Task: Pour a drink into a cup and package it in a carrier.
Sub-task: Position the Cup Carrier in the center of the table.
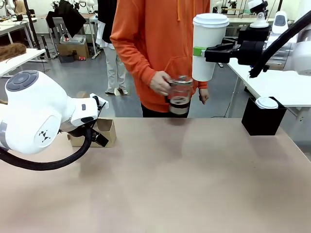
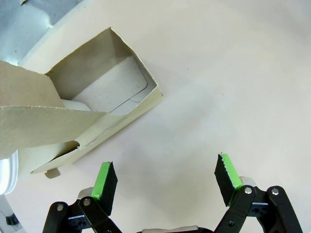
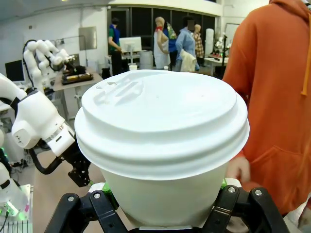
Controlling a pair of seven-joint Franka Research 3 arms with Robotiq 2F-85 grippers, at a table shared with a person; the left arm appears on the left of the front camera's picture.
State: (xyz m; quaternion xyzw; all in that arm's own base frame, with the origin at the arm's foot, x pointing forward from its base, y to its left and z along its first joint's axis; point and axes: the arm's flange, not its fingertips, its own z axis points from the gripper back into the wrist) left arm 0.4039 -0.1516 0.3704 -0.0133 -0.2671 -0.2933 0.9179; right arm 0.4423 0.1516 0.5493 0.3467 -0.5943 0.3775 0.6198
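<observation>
One lidded cup (image 1: 209,46) is clamped in the right pincer (image 1: 206,52), high above the tabletop (image 1: 184,174). The left pincer (image 2: 165,177) gapes empty, the carrier (image 2: 104,92) just ahead of it, partly cut off. Beyond the cup, a hand (image 1: 159,82) holds the jug (image 1: 180,92).

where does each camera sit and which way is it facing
Front: between the arms, facing across the table at the person; left arm, right gripper show.
Left wrist: looks down past the open left gripper at the carrier.
Right wrist: looks over the gripped cup toward the person.
Shared: front and right wrist show cup, person.
</observation>
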